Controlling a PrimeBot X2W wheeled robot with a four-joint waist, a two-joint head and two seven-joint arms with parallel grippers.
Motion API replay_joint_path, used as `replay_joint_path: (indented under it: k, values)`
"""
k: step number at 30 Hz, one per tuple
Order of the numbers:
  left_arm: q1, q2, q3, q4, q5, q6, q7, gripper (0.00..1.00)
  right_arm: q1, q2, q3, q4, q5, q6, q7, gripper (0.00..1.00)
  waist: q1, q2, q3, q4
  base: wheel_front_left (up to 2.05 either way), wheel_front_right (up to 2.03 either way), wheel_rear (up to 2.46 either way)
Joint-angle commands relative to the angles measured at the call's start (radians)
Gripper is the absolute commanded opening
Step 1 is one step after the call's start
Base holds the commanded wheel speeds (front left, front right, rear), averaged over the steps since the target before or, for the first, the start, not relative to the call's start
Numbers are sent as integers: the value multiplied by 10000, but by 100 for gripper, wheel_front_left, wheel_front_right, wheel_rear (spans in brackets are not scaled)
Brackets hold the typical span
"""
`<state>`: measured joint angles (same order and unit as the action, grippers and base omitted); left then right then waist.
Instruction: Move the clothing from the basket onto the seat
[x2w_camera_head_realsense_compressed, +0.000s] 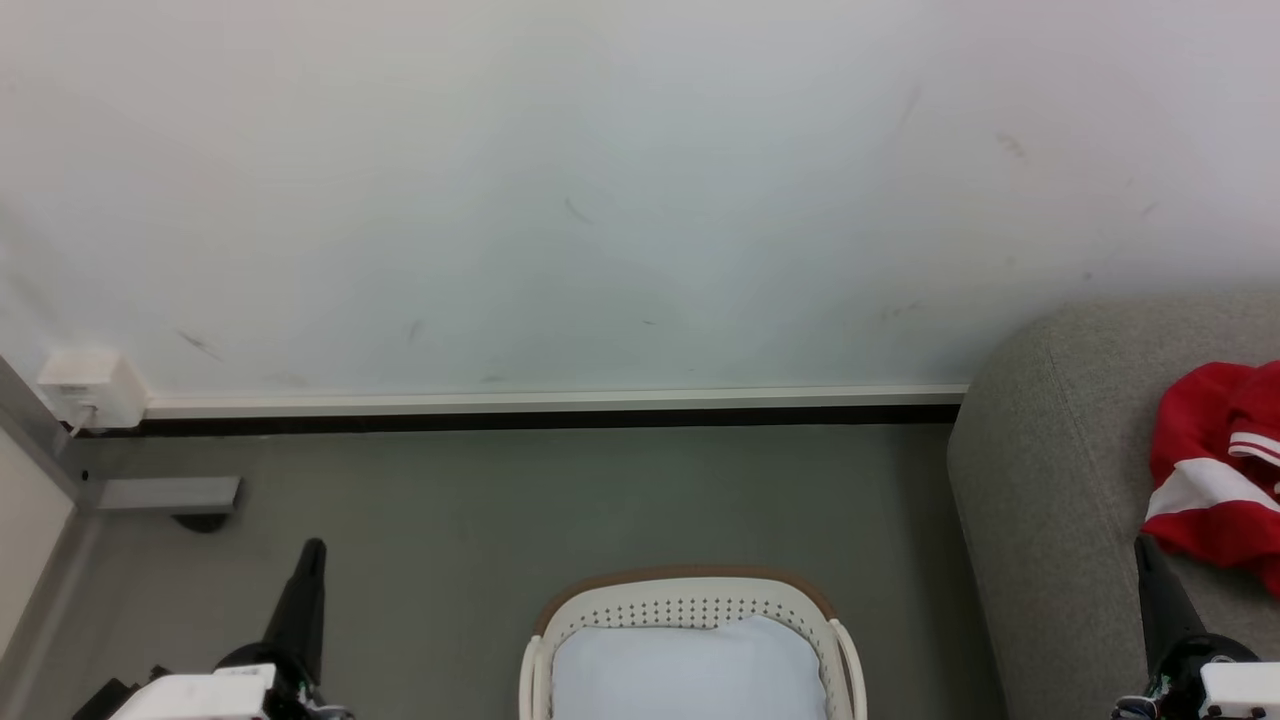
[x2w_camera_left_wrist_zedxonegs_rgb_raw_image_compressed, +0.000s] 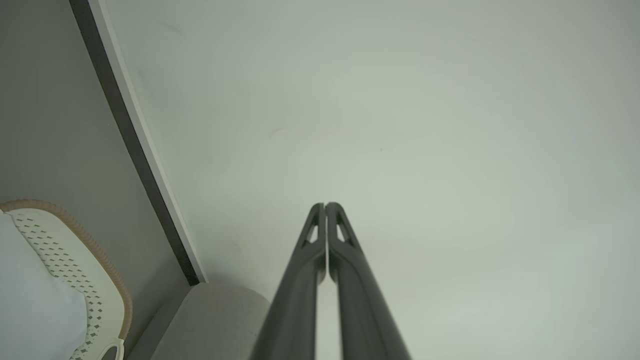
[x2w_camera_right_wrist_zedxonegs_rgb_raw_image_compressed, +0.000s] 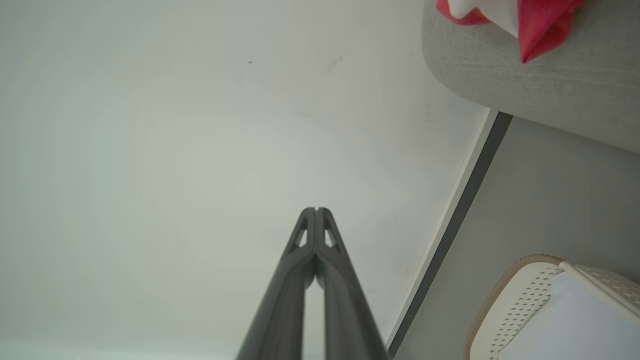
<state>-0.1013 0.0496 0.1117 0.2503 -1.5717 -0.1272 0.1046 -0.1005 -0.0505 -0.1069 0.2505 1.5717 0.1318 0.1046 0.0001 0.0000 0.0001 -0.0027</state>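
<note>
The clothing (x2w_camera_head_realsense_compressed: 1200, 420) lay crumpled on the seat (x2w_camera_head_realsense_compressed: 1050, 480), bright red with white stripes and a white panel; left jaws and right jaws were pressed together, tips touching.

grey floor (x2w_camera_head_realsense_compressed: 450, 530) carries laundry basket (x2w_camera_head_realsense_compressed: 690, 605) near wall baseboard and grey upholstered seat (x2w_camera_head_realsense_compressed: 1050, 480) at right; red white-striped clothing (x2w_camera_head_realsense_compressed: 1215, 470) lies on seat.

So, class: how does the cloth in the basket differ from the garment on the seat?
The cloth is plain bluish-white; the garment is red with white stripes. The cloth lies in the basket, the garment on the grey seat. The cloth looks smooth, the garment crumpled. Both are soft fabric.
</note>
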Motion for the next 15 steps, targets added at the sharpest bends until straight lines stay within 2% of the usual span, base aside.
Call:
replay_joint_path:
  k: [1, 5, 15]
  values:
    - [-105, 22, 37, -52, -205, -59, 76, 0, -131, 1, -74, -78, 244, -20, 78, 0, -1, 0, 9, 8, 0, 0, 0]
    - [-123, 11, 46, -75, -506, -64, 139, 0, -137, 4, -118, -92, 465, -21, 136, 0, -1, 0, 29, 27, 0, 0, 0]
    - [-117, 13, 42, -71, -469, -65, 138, 0, -135, 2, -108, -84, 416, -21, 131, 0, -1, 0, 30, 27, 0, 0, 0]
